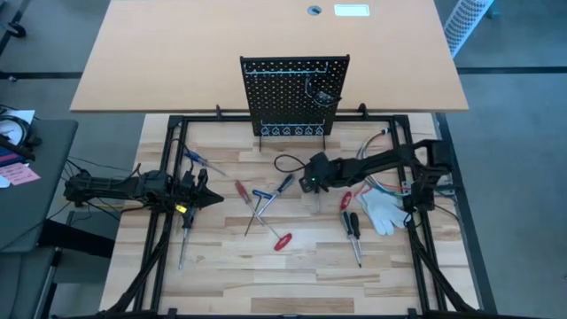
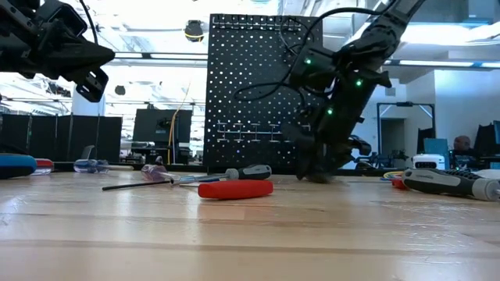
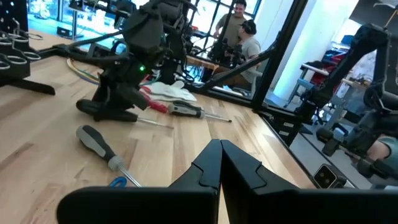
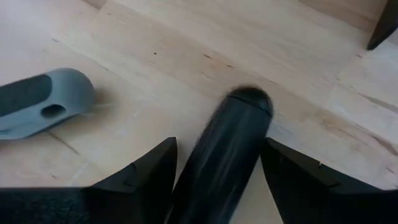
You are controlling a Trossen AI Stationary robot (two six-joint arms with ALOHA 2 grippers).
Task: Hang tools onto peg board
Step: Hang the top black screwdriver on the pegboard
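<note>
The left gripper is hovering over the left of the pale plank table, its pointed fingers pressed together on nothing. Slim tools are lying scattered mid-table before the upright perforated black peg board. The right gripper is straddling a smooth rounded black handle, spread around it.

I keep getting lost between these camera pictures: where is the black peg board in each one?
High view: peg board stands top centre.
Low view: centre, behind the right gripper.
Left wrist view: only its hooks, at the far-left edge.
Right wrist view: not clearly in it.
Shared landmark: the right gripper, low before the board.
</note>
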